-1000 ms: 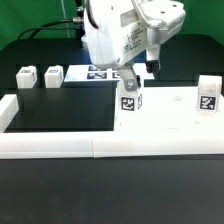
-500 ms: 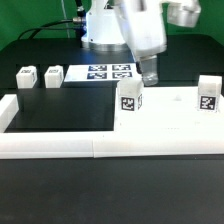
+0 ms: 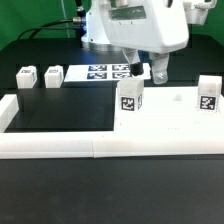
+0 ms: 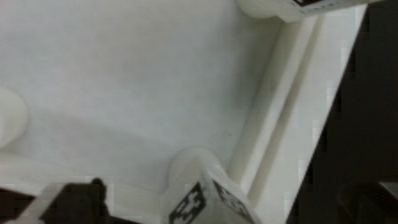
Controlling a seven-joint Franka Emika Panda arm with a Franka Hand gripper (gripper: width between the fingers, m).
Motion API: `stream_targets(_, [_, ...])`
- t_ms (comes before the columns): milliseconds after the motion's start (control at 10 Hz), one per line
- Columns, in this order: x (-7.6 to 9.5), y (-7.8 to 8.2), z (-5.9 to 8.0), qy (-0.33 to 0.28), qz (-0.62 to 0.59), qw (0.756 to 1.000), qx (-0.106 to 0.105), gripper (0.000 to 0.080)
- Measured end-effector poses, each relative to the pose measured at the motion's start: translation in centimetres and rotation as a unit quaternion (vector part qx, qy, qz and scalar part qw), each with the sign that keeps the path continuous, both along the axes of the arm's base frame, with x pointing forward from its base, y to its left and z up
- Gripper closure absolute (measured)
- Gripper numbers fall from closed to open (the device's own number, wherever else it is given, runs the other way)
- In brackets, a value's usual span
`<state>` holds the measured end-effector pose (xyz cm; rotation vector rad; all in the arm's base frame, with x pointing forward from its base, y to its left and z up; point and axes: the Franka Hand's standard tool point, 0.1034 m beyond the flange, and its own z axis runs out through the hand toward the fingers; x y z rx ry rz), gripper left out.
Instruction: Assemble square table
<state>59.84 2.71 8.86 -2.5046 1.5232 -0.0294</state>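
Two leg blocks (image 3: 131,98) stand on the square table (image 3: 170,115).

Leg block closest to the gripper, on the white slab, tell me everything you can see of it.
The leg block is small, white, plastic-looking, with a black-and-white tag on its camera-facing side. It stands upright on the square slab, near the slab's edge on the exterior view's left. Only the slab touches it; the open gripper hangs above, apart.

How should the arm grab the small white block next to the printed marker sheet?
Probably from straight above, the open gripper closing on two opposite flat sides of the block: it sits low, top uncovered, with a gap to its neighbour.
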Motion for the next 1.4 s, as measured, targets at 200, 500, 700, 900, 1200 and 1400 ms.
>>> stream_targets(200, [-0.5,0.3,0.0,-0.021,0.155,0.987,-0.024,0.0151])
stream_targets(500, [-0.6,-0.6,-0.2,-0.045,0.304,0.95,-0.053,0.0151])
stream_targets(700, [-0.6,-0.7,-0.3,-0.047,0.333,0.94,-0.059,0.0151])
stream_targets(900, [-2.2,-0.5,-1.7,-0.023,0.393,0.916,-0.081,0.0151])
stream_targets(1200, [-5.2,-2.9,-4.8,-0.014,0.437,0.893,-0.109,0.0151])
stream_targets(1400, [-4.7,-4.1,-6.0,-0.01,0.424,0.899,-0.11,0.0151])
